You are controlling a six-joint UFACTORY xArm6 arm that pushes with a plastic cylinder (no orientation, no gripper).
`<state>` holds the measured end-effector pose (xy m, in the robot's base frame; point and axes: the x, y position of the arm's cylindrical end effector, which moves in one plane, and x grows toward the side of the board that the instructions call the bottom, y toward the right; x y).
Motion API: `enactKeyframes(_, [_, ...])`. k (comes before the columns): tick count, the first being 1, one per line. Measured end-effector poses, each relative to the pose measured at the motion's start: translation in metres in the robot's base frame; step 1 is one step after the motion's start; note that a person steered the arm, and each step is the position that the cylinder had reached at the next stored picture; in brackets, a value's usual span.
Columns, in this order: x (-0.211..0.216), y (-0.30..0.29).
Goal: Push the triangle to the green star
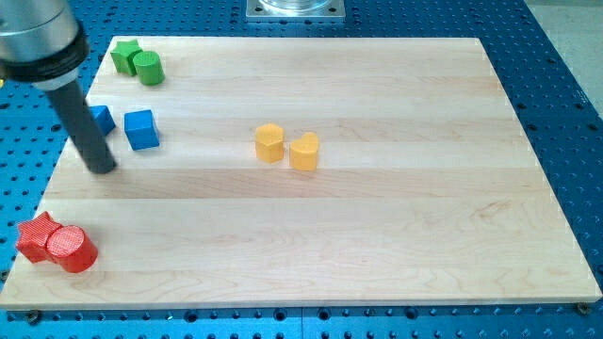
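A green star (pixel 123 56) lies at the board's top left, touching a green cylinder (pixel 149 68) on its right. A blue block (pixel 103 119), partly hidden behind my rod, sits below them; its shape is hard to make out, possibly the triangle. A blue cube (pixel 141 129) lies just right of it. My tip (pixel 102 170) rests on the board just below the hidden blue block, left of and below the blue cube.
A yellow hexagonal block (pixel 269 142) and a yellow heart (pixel 303 151) sit side by side near the board's middle. A red star (pixel 37 235) and a red cylinder (pixel 73 250) touch at the bottom left corner. The wooden board (pixel 396 207) lies on a blue perforated table.
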<state>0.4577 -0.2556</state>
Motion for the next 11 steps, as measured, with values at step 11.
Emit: enactKeyframes(11, [0.003,0.071])
